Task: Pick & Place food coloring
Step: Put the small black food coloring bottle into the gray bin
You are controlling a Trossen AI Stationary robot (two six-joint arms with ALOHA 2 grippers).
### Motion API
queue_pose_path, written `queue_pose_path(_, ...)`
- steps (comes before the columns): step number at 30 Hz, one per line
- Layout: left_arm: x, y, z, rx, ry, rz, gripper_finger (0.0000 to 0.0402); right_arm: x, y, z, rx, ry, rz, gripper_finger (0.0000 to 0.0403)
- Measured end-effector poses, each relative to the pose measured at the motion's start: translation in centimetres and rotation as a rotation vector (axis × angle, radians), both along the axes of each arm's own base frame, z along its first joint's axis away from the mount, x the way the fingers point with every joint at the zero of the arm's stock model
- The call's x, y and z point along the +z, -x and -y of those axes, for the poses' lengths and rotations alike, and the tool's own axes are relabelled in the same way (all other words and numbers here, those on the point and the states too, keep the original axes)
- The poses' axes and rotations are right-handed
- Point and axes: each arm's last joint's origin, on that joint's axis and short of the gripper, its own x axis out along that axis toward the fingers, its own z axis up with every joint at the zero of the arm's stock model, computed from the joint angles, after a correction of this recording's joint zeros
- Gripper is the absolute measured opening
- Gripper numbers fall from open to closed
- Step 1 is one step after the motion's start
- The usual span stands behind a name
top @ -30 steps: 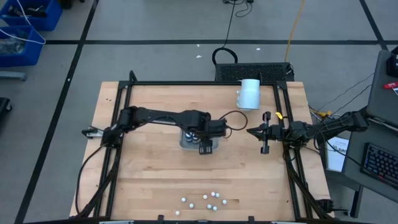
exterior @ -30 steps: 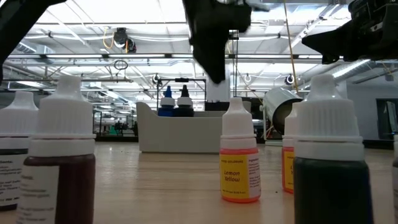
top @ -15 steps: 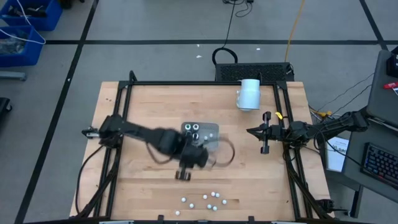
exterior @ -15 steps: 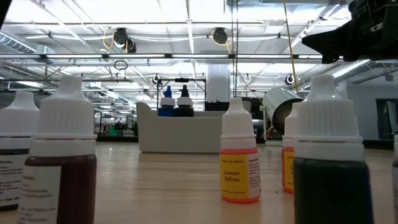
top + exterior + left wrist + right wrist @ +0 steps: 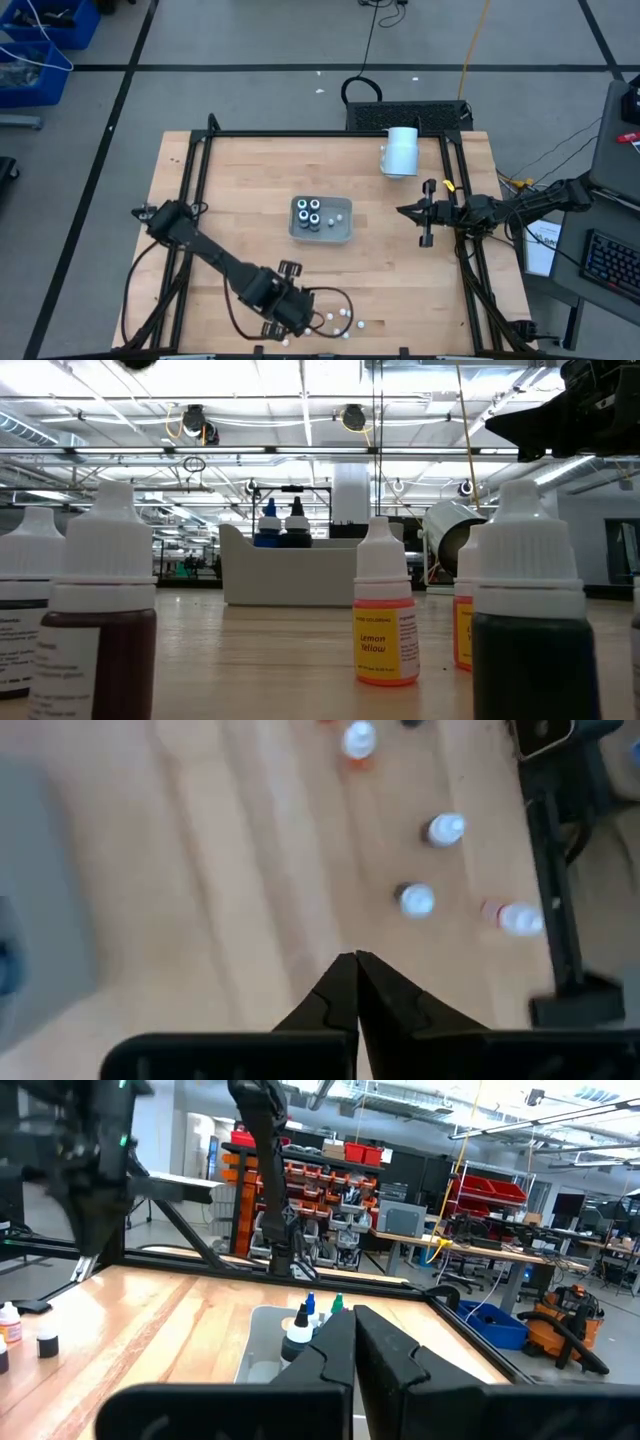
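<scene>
Hovering left claw [image 5: 356, 956] together over bottles [image 5: 340, 318] | right claw [image 5: 354, 1313] together | wooden table [image 5: 240, 180] | warehouse room

Two dark jointed arms, looping black cables

surface [image 5: 240, 240]: pale wood
tray [image 5: 341, 233]: translucent grey
bottles [image 5: 309, 214]: dark, white or teal tops
yellow bottle [image 5: 385, 622]: orange-yellow, white cap
cylinder [image 5: 400, 151]: white
</scene>
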Motion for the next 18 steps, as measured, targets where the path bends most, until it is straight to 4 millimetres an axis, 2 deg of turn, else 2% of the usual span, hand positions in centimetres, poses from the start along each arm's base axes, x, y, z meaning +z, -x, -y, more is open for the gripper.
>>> queue_pose_path(3, -2.2, -0.1, 0.9, -0.028, 0.082, 0.012, 0.0004, 0.0, 0.0, 0.0, 0.0, 0.0, 0.0, 0.0)
queue_pose_path(6, -3.3, -0.3, 1.4, -0.045, 0.149, 0.045, 0.0026, 0.0, 0.0, 0.0, 0.0, 0.0, 0.0, 0.0)
queue_pose_path(14, -4.6, -0.3, 1.2, 0.037, 0.132, 0.072, 0.0165, 0.0, 0.0, 0.0, -0.001, 0.001, 0.0, 0.0)
queue_pose_path(18, -5.3, -0.2, 1.4, 0.024, 0.196, 0.047, 0.022, 0.0, 0.0, 0.0, 0.0, 0.0, 0.0, 0.0)
